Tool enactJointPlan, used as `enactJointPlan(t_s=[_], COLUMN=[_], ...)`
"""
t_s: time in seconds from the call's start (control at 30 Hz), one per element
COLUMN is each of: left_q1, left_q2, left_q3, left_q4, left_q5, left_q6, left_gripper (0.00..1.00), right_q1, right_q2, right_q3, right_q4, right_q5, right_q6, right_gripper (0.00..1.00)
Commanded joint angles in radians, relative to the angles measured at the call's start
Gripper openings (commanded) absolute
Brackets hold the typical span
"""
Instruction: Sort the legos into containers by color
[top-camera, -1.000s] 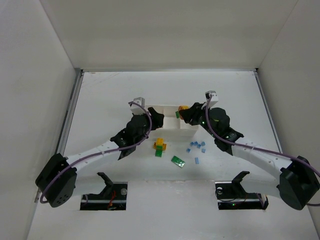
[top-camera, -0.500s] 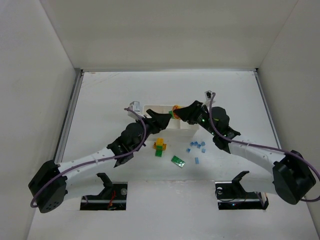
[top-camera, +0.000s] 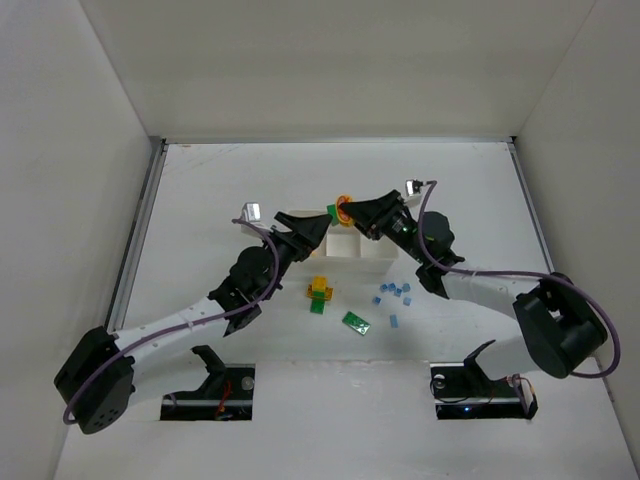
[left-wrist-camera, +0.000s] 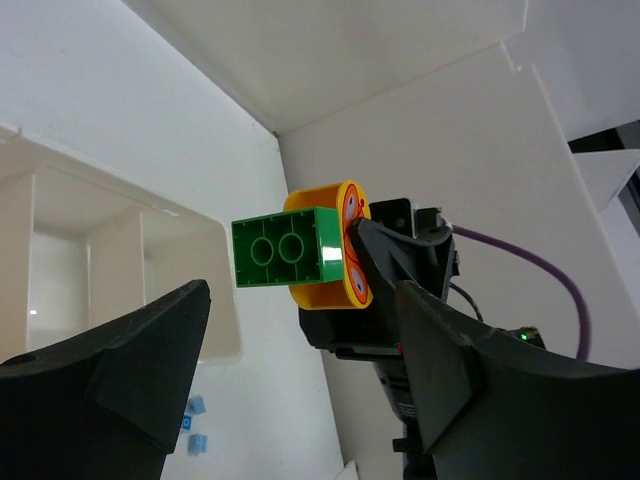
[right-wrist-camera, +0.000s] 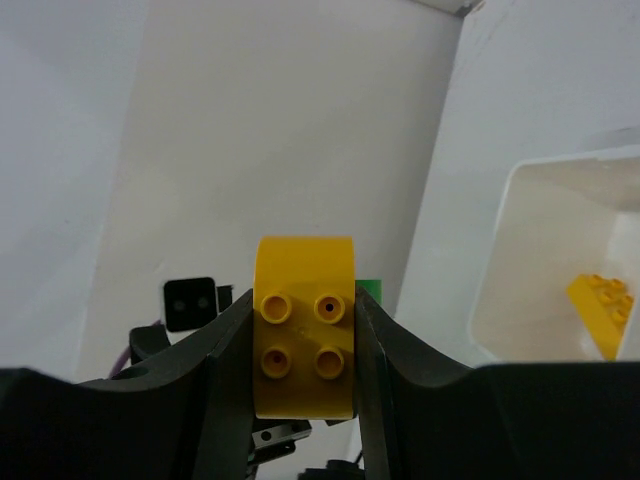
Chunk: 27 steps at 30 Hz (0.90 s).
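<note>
My right gripper (top-camera: 352, 211) is shut on a yellow-orange round lego (right-wrist-camera: 305, 340) with a green lego (left-wrist-camera: 285, 247) stuck to its far side. It holds the pair in the air above the back edge of the white three-compartment tray (top-camera: 345, 247). My left gripper (top-camera: 318, 224) is open and empty, and faces that pair from the left. In the left wrist view the green lego lies ahead of the left fingers, apart from them. One yellow lego (right-wrist-camera: 603, 310) lies in a tray compartment.
On the table in front of the tray are a yellow-and-green lego stack (top-camera: 320, 293), a flat green lego (top-camera: 356, 323) and several small light blue legos (top-camera: 393, 295). White walls close in the table on three sides.
My right gripper has carried the yellow-and-green pair up and to the left, over the tray. My left gripper has risen and swung right toward it.
</note>
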<state>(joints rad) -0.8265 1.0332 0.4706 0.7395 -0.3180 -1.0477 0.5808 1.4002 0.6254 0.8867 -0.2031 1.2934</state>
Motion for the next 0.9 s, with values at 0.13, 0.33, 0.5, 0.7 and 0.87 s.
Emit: enactJointPlan(t_s=[0.13, 0.33, 0.5, 0.7, 0.87], left_q1=[0.023, 0.043, 0.057, 0.054, 0.057], left_q2=[0.027, 0.07, 0.082, 0.085, 0.082], left_q3=[-0.006, -0.003, -0.001, -0.012, -0.012], left_q4=[0.141, 0.199, 0.244, 0.273, 0.267], left_q5=[0.01, 0.01, 0.01, 0.01, 0.028], left_q6=[-0.06, -0.08, -0.086, -0.086, -0.081], left_gripper=[0.73, 0.72, 0.67, 0.49, 0.29], right_q1=[0.021, 0.046, 0.061, 0.063, 0.063], right_q2=[0.057, 0.115, 0.137, 0.148, 0.16], right_q3=[0.008, 0.016, 0.02, 0.016, 0.011], right_q4=[0.274, 0.354, 0.365, 0.367, 0.37], right_q5=[-0.019, -0.021, -0.018, -0.005, -0.004], right_q6=[0.17, 0.231, 0.245, 0.245, 0.245], right_gripper=[0.32, 0.32, 0.32, 0.32, 0.32])
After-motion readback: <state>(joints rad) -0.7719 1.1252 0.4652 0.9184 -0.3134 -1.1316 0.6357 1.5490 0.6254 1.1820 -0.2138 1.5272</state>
